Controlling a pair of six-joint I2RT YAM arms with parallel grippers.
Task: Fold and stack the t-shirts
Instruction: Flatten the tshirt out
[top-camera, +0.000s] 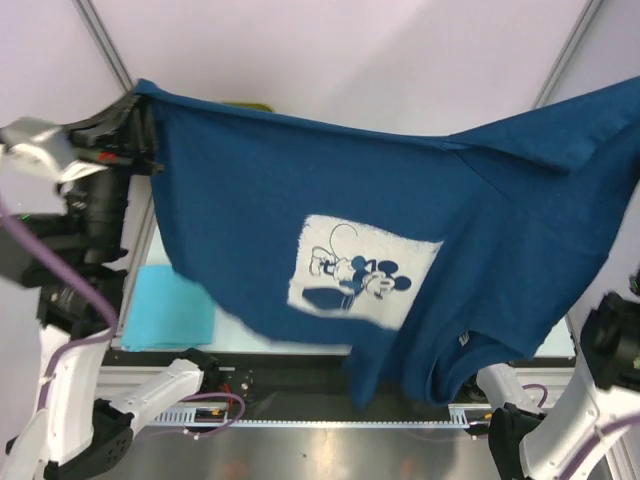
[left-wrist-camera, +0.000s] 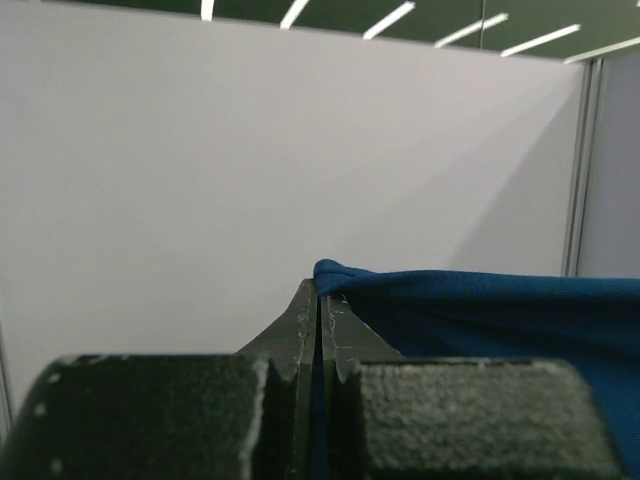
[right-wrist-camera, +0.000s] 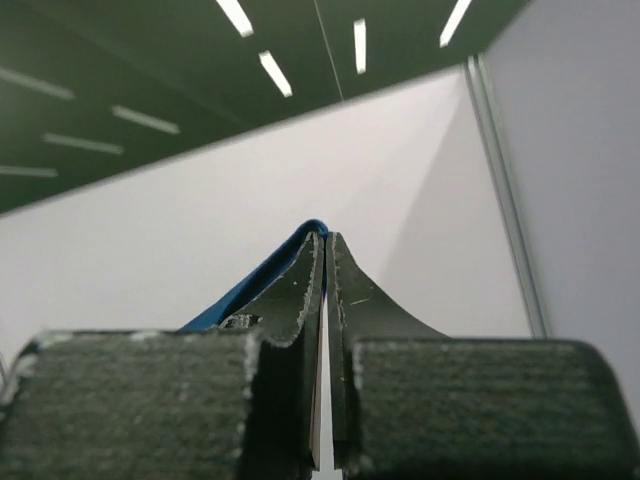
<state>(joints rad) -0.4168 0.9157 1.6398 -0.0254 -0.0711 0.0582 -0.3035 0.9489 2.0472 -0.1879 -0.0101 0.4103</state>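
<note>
Bright, even light from ceiling strips (right-wrist-camera: 270, 72); wrist views' near foreground blurred.

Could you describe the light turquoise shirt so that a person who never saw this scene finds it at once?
From above, a big dark blue t-shirt with a cartoon print hangs spread across the middle. Look under its lower left edge, beside the left arm: there the turquoise t-shirt lies flat on the table. It alone is pale, plain and a neat rectangle.

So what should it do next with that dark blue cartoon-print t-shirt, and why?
Probably lower the left gripper and right gripper together to lay the navy blue cloth t-shirt down flat. Both are shut on its edge, and it hangs spread out in the air, not yet folded.
</note>
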